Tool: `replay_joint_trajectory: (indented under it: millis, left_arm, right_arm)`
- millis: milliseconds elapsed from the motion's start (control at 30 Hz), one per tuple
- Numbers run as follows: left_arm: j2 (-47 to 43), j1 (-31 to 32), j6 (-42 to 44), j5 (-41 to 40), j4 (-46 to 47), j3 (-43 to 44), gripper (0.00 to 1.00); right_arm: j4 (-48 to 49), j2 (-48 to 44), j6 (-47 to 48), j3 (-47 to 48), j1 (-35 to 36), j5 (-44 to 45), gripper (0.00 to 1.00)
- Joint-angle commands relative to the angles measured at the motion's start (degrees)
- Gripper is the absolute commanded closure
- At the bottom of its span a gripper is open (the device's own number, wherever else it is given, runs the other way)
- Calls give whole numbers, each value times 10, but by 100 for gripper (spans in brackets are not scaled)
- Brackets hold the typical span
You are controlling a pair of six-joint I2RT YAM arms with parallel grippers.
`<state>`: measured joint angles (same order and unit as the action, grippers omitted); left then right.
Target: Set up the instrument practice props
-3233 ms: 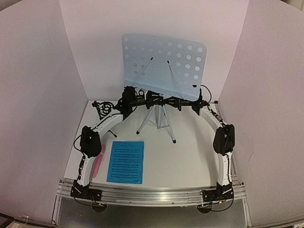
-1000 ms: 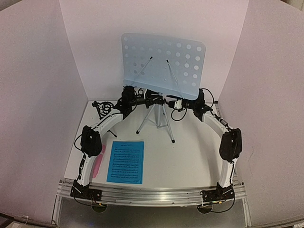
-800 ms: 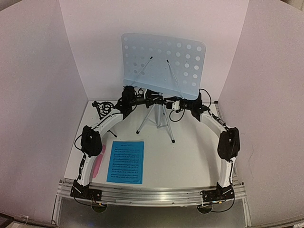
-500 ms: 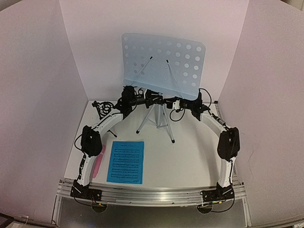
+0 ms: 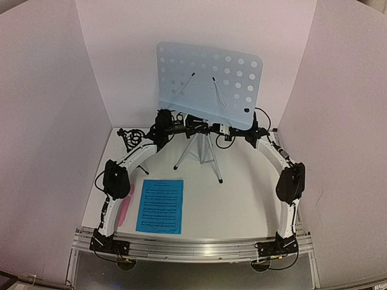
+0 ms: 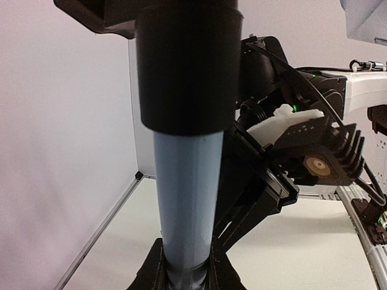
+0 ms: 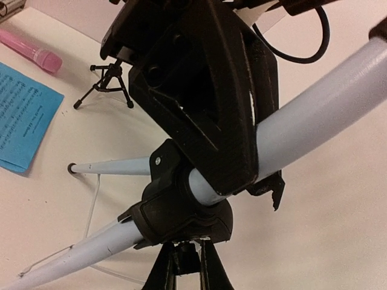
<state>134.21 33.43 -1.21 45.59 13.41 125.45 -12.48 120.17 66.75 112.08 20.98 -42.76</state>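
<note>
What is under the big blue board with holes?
A silver tripod standing on the white table. The left gripper and right gripper crowd its pole, so the joint where pole meets board is hidden.

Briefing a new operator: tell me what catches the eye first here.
The pale-blue perforated music stand towers at the back centre, left arm and right arm meeting at its pole below. Near the front left lie a bright-blue sheet-music page and a pink microphone.
</note>
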Motion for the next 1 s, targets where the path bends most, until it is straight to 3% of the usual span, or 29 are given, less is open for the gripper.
replay_joint_trajectory:
  millis: [0,533,967]
  left_arm:
    - [1,-7,11,-23,-1,15,100]
    - [5,-6,61,-27,-20,26,100]
    - [2,-6,91,-32,-32,12,100]
  right_arm:
    - [-118,26,-131,24,12,-124,100]
    - [-119,118,-593,167,6,-279,100]
    - [-103,123,-1012,157,13,-279,100]
